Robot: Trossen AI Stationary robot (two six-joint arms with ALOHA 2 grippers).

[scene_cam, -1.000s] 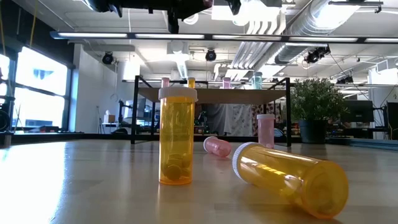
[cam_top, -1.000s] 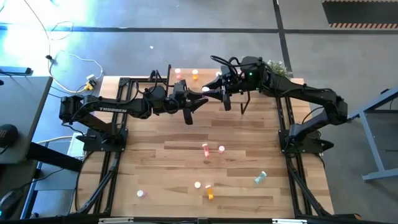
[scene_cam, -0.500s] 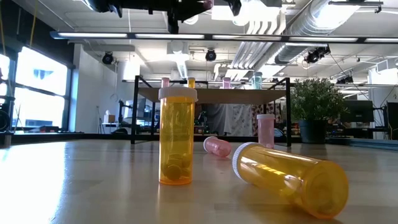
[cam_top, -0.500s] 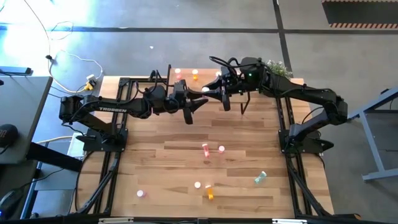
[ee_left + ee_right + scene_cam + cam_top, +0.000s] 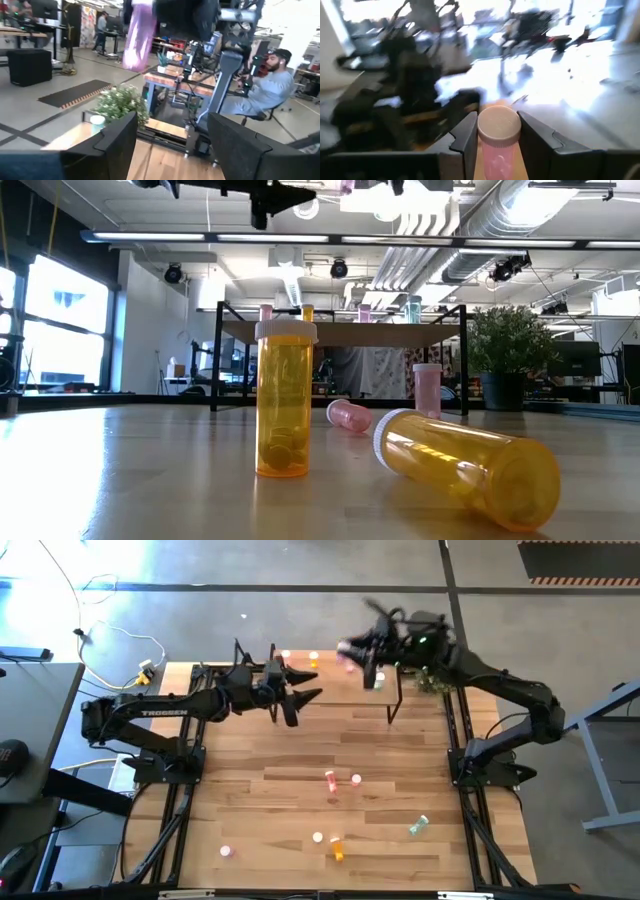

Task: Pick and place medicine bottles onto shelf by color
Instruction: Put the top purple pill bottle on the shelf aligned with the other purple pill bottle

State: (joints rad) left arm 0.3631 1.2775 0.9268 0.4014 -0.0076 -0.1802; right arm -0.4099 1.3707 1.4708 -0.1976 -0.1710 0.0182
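- Overhead, bottles lie scattered on the tabletop (image 5: 400,755); more, pink (image 5: 286,657), orange and teal, stand on the shelf at its far edge.
- The low view also shows the shelf (image 5: 340,332), bottles standing along its top.
- Right gripper (image 5: 350,648) hangs over the far edge; its wrist view shows it pinching a pink bottle (image 5: 498,135).
- Left gripper (image 5: 310,695) is beside it, fingers (image 5: 117,142) spread and empty; its wrist view shows a seated person (image 5: 267,90).
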